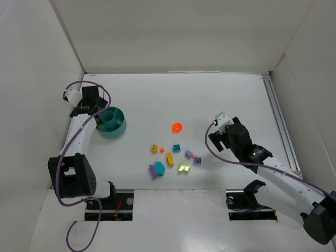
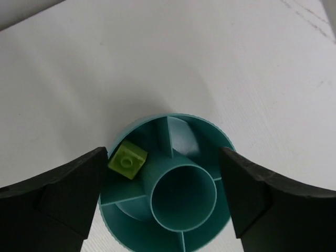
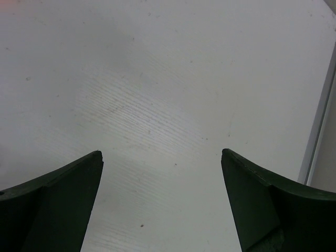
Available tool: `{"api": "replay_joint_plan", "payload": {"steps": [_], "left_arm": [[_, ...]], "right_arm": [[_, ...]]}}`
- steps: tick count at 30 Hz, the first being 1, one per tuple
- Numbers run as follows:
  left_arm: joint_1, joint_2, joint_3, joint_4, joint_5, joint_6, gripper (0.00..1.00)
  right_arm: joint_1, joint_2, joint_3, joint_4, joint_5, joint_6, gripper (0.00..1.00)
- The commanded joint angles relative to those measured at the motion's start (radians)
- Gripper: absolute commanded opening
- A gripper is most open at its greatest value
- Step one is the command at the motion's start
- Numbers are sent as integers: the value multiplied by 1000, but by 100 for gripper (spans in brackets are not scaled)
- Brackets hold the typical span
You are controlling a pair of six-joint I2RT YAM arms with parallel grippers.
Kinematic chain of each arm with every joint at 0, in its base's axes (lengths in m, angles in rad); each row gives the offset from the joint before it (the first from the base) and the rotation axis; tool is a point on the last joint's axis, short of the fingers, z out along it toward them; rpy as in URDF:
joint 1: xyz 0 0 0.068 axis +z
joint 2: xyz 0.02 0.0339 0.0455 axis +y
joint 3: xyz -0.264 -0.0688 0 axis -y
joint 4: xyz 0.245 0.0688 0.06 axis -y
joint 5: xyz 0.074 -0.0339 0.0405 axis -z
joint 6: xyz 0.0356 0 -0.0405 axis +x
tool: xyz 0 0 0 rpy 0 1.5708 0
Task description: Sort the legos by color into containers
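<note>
The round teal dish (image 1: 112,122) stands at the left of the table. My left gripper (image 1: 101,116) hovers over it, open and empty; in the left wrist view my left gripper (image 2: 163,153) straddles the dish (image 2: 181,239), and one lime green lego (image 2: 127,159) lies in a wedge compartment. The loose legos lie mid-table: an orange round one (image 1: 177,127), a small yellow block (image 1: 155,148), a teal block (image 1: 176,148), a long yellow block (image 1: 170,159), purple pieces (image 1: 197,160), a lime block (image 1: 184,168) and a teal round piece (image 1: 159,168). My right gripper (image 1: 216,137) is open and empty to their right, over bare table (image 3: 161,153).
White walls enclose the table on three sides. A metal rail (image 1: 278,123) runs along the right edge and shows in the right wrist view (image 3: 319,126). The arm bases and cables sit at the near edge.
</note>
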Motion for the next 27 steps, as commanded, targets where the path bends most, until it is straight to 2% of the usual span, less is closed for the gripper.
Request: {"api": "replay_joint_plan", "payload": {"steps": [1, 2, 4, 7, 9, 11, 12, 15, 19, 27], "left_arm": [[9, -106, -17, 32, 50, 43, 86], [9, -124, -28, 46, 81, 59, 99], [-23, -196, -77, 115, 182, 107, 99], [-131, -293, -165, 225, 302, 139, 99], [-249, -327, -202, 273, 339, 152, 99], [-346, -349, -226, 297, 325, 165, 99], [-451, -349, -226, 297, 301, 176, 99], [-610, -329, -216, 244, 213, 190, 99], [-687, -329, -221, 208, 188, 199, 99], [-707, -395, -302, 245, 267, 190, 99]], "right_arm": [[6, -31, 34, -2, -116, -33, 98], [15, -40, 34, -11, -139, -44, 97], [65, -40, 43, -32, -210, -53, 94], [178, -31, 43, -54, -284, -62, 94], [240, -8, 31, -54, -314, -73, 92], [309, 10, -2, -24, -362, -88, 85], [329, 19, -13, -11, -382, -98, 85], [391, 45, -52, 42, -439, -89, 84], [450, 85, -72, 107, -451, -62, 84], [539, 248, -62, 197, -396, 31, 83]]}}
